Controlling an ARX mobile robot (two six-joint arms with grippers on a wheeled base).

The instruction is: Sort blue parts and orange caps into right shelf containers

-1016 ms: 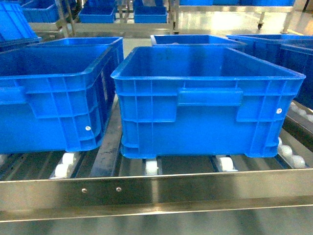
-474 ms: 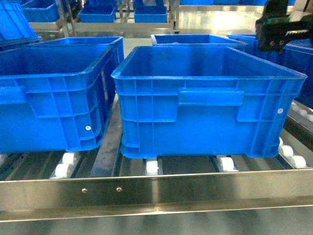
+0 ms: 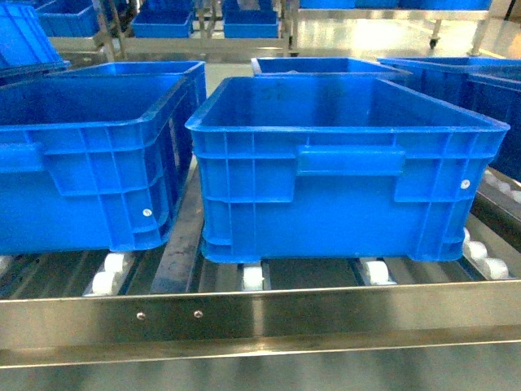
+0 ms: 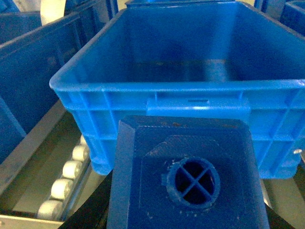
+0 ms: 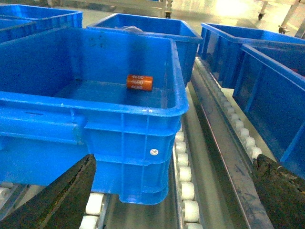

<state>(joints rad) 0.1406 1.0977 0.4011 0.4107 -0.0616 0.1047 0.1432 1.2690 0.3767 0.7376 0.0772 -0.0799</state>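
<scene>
In the left wrist view a blue part (image 4: 186,176) with a round cross-ribbed stud fills the lower frame. My left gripper (image 4: 186,214) is shut on it, dark fingers just showing at both lower corners, in front of a container (image 4: 157,88) whose floor looks bare. An orange battery cell (image 5: 139,82) with "4680" lettering lies on its side inside the container (image 5: 95,105) in the right wrist view. My right gripper (image 5: 176,195) is open and holds nothing, its fingers (image 5: 62,195) spread wide by that container's front right corner. Neither gripper shows in the head view.
The right shelf has a shiny front rail (image 3: 260,318) and white rollers (image 5: 183,191) under the bins. A second container (image 3: 81,179) stands left of the middle one (image 3: 350,187). More bins (image 5: 267,81) sit to the right and behind.
Half a second ago a dark gripper showed at the upper right of the head view over the right-hand bins; it has now left that view. The bins have not moved.
</scene>
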